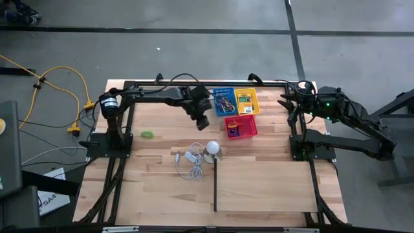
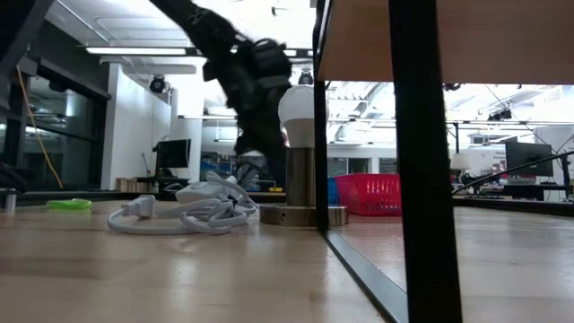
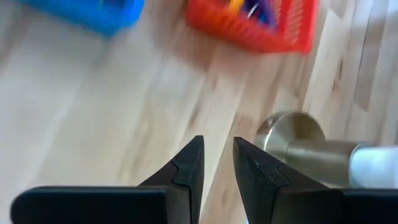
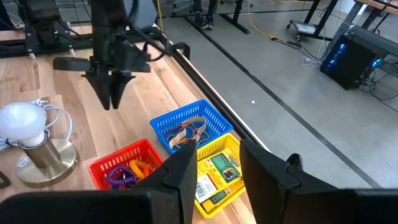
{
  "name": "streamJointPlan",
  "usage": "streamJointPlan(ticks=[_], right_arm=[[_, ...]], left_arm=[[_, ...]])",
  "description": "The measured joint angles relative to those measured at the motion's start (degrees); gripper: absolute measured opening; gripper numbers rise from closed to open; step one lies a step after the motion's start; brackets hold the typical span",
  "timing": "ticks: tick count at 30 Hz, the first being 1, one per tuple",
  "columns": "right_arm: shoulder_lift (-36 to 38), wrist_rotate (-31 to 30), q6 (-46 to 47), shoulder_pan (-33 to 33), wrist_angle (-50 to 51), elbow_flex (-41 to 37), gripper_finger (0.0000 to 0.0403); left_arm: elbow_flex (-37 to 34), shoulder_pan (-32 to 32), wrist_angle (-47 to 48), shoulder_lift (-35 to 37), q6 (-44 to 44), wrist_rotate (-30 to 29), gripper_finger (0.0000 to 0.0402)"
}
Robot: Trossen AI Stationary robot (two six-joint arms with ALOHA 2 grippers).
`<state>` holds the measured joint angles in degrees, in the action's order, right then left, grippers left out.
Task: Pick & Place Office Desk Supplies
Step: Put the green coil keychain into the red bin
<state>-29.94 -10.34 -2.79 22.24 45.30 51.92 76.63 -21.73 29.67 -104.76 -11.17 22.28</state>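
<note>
Broadly, the wooden table fills the middle of the high view, with a dark frame around its edges. Both arms sit along the upper half of that frame. The left gripper hangs above the table just left of the baskets, fingertips pointing down; in its wrist view the two fingers stand a narrow gap apart with nothing between them. The right gripper rests at the upper right of the high view, well apart from the baskets, its fingers parted and empty.

Three small baskets cluster at upper centre of the high view: a blue basket holding tangled rubber bands, a yellow basket just to its right holding rectangular packets whose long sides run roughly along the basket's length, and a red basket below them holding coloured rings.

Below the left gripper stands a white bulb on a silvery base, with a coiled white cord just left of it.

A single green rubber band lies flat at the left of the table, its long axis running left to right, well apart from the baskets.
</note>
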Motion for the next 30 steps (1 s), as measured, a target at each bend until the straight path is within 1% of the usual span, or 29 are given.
streamJointPlan(ticks=[3,7,10,16,20,23,25,30], right_arm=[[0.0,0.0,0.0,0.0,0.0,0.0,0.011],[0.0,0.0,0.0,0.0,0.0,0.0,0.011],[0.0,0.0,0.0,0.0,0.0,0.0,0.011],[0.0,0.0,0.0,0.0,0.0,0.0,0.011],[0.0,0.0,0.0,0.0,0.0,0.0,0.011],[0.0,0.0,0.0,0.0,0.0,0.0,0.011],[0.0,0.0,0.0,0.0,0.0,0.0,0.011],[0.0,0.0,0.0,0.0,0.0,0.0,0.011]], left_arm=[[-6.7,-0.9,-2.9,2.7,-3.6,1.5,0.0082],[-17.5,-1.2,-9.4,9.0,-8.6,0.9,0.0082],[-24.5,-0.9,-12.5,15.2,-12.0,-2.1,0.0082],[-35.6,1.1,-12.8,28.1,-18.3,-10.2,0.0082],[-41.8,2.6,-10.5,35.5,-22.6,-13.9,0.0082],[-45.0,3.1,-7.2,40.1,-24.9,-15.2,0.0082],[-46.2,3.1,-4.3,42.6,-26.6,-15.8,0.0082],[-46.2,2.6,5.3,47.6,-28.7,-18.3,0.0082]])
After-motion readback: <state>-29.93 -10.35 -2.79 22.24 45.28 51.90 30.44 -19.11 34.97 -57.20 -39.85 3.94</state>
